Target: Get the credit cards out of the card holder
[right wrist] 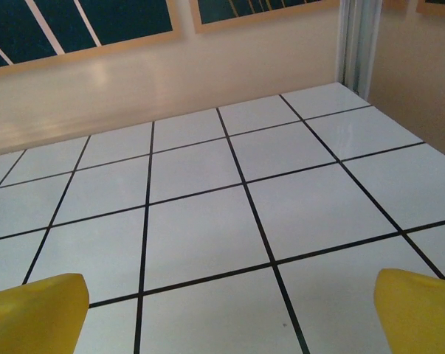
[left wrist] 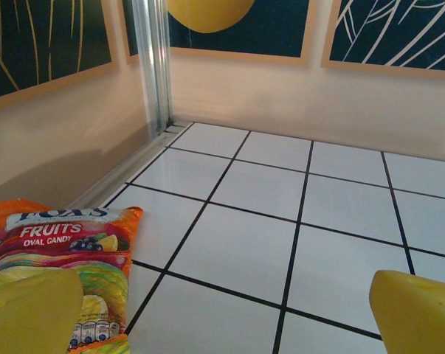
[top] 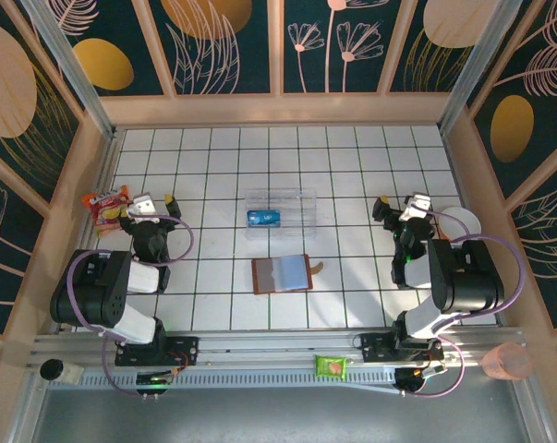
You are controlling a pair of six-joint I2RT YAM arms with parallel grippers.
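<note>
The card holder (top: 281, 274) lies open and flat on the tiles at the middle front, brown outside, bluish-grey inside, its little tab (top: 317, 269) sticking out to the right. A blue credit card (top: 264, 218) rests inside a clear plastic box (top: 296, 205) just behind it. My left gripper (top: 149, 197) hangs open at the far left, well away from the holder; its yellow fingers (left wrist: 30, 310) frame bare tile around the left gripper (left wrist: 229, 324). My right gripper (top: 403, 201) stands open at the far right, and in the right wrist view the right gripper (right wrist: 226, 317) has nothing between its yellow fingers (right wrist: 418, 310).
An orange candy packet (top: 107, 205) lies by the left wall, right beside my left fingers (left wrist: 60, 251). A white plate (top: 465, 221) sits at the right wall. A green snack packet (top: 332, 366) lies on the front rail and a pink cup (top: 509, 360) stands at the front right.
</note>
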